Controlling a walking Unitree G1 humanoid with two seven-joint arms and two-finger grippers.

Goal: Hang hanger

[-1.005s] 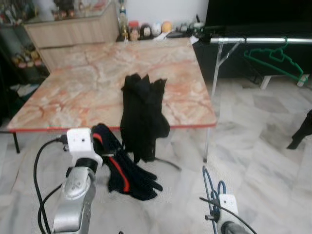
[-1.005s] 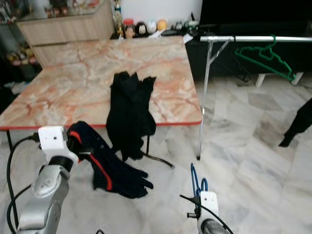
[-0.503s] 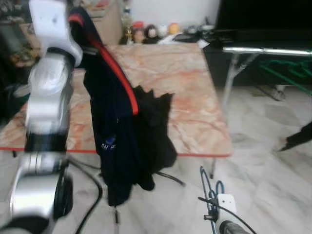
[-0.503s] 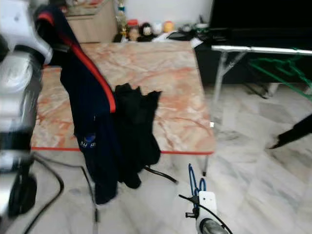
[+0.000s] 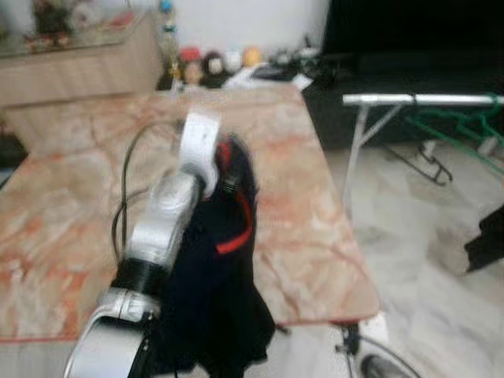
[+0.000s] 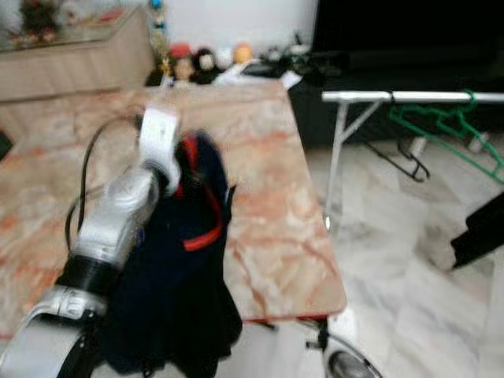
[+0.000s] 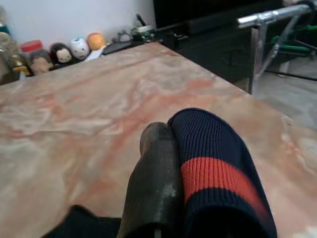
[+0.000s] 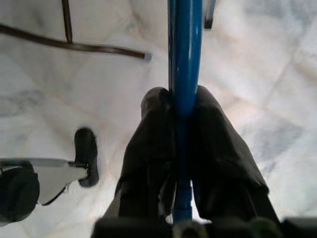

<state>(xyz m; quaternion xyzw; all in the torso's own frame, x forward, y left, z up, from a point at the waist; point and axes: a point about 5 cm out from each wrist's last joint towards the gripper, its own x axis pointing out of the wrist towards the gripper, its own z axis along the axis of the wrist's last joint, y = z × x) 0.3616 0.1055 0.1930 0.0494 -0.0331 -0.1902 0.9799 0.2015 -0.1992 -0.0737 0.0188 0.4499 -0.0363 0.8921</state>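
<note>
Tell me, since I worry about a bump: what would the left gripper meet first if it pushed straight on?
Probably nothing soon: the left gripper, shut on the navy garment, points over the marble table toward the figurines at its far edge; height unclear.

The left gripper (image 7: 163,163) has been swung in from the table's (image 5: 63,213) left edge to above its middle, and the navy jacket (image 5: 213,307) clamped in it has been carried along. The jacket's red band (image 5: 236,236) is now seen over the tabletop.
</note>
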